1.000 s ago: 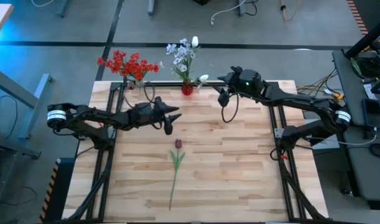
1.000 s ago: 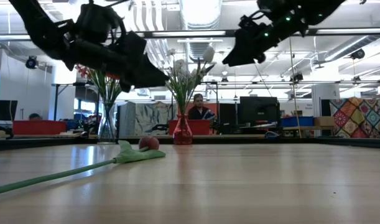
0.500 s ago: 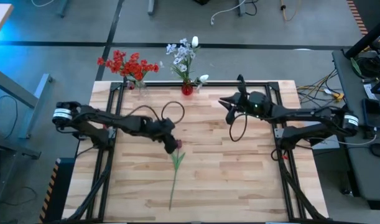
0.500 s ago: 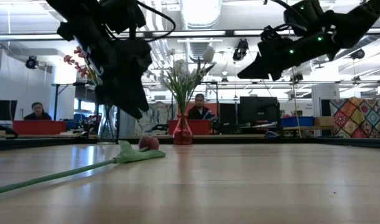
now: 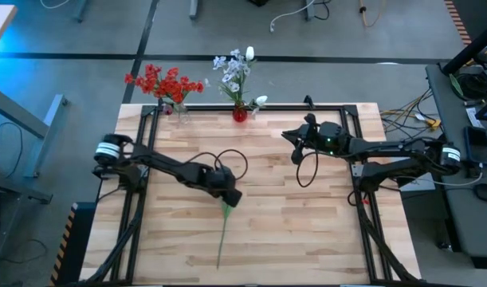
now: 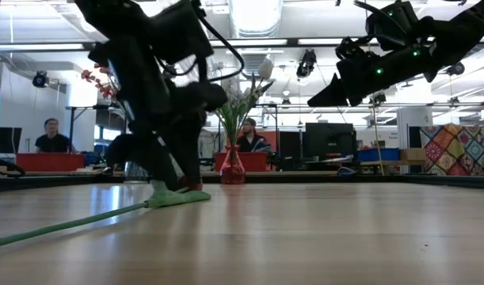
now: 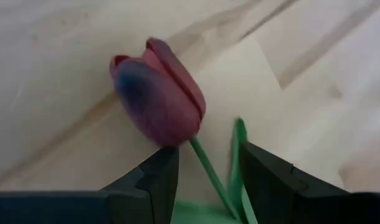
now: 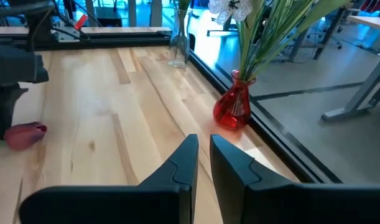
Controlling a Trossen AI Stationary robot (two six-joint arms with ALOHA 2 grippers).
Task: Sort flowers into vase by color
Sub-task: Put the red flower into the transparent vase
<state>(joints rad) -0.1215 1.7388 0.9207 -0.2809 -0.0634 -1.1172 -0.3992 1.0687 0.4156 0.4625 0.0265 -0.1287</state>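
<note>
At table's far edge, red vase (image 5: 240, 115) of white sprays (image 5: 234, 70), clear vase (image 8: 177, 46) of red clusters (image 5: 164, 82)

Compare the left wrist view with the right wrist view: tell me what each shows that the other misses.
Only the left wrist view shows the open left gripper straddling the green stem just below the bloom. Only the right wrist view shows the red vase, the clear vase and the right gripper, nearly shut on nothing. Both show the dark red tulip lying on the wooden table.
</note>
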